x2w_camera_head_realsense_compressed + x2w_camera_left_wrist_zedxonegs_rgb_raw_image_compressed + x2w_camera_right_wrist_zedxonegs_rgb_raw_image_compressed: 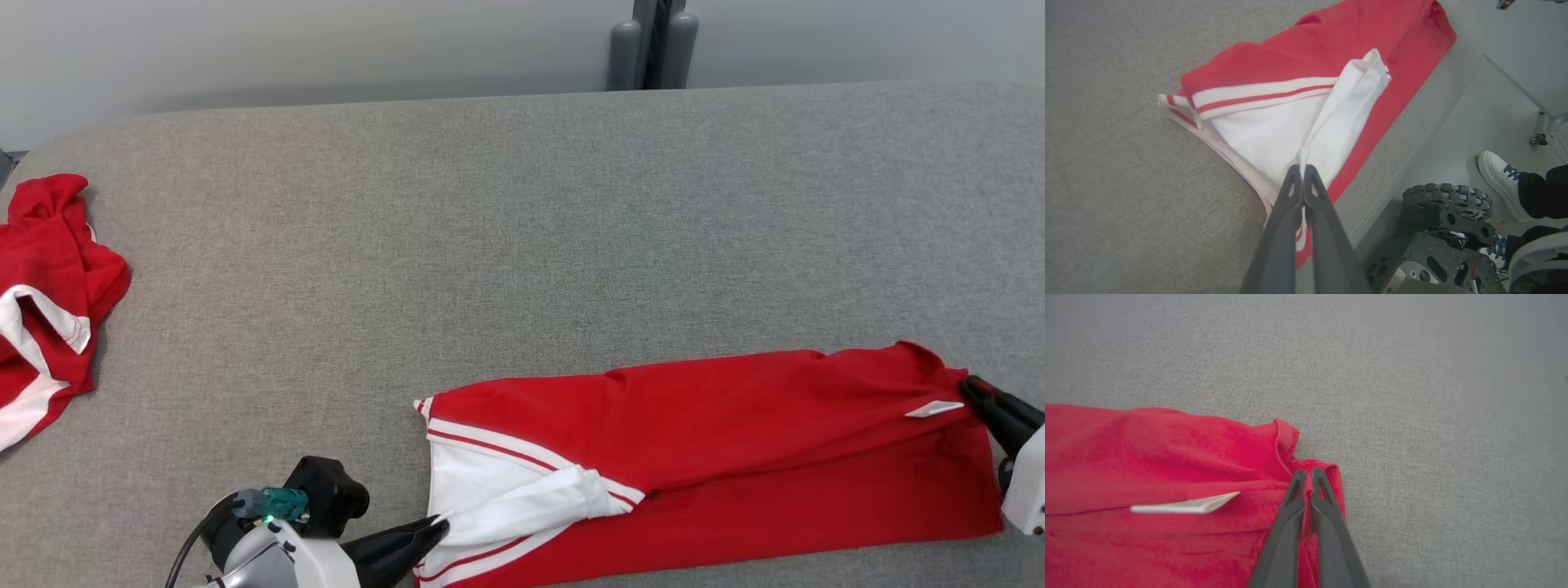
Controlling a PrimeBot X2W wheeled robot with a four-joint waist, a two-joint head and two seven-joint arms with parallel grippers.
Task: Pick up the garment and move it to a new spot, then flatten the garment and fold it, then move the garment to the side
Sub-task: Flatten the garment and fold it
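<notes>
Closest to my head camera is the left gripper (437, 527), low at the near left. Its two dark fingers are pressed together with no gap, pinching the pointed tip of a white fold (522, 498) of the garment (735, 425).

Well off at the left edge of the grey padded table (490, 204) lies a second red-and-white garment (49, 278), crumpled. It is far enough from my arms that I take it to have no part in this step.

The garment I am handling lies along the table's near edge, from the middle to the right. It makes a long red strip, with the white striped end to the left and the plain red hem to the right. A small white label (933, 409) sits on the cloth near the right end.

At the far right, the right gripper (971, 385) is closed on the red hem corner, the fabric bunched between its fingers.

With one claw clamped on each end, I judge the cloth is being held lengthwise to pull it flat. One red layer lies over another and soft creases cross the middle, so I place this in the flatten-and-fold stage. The move to the side is not yet done.
</notes>
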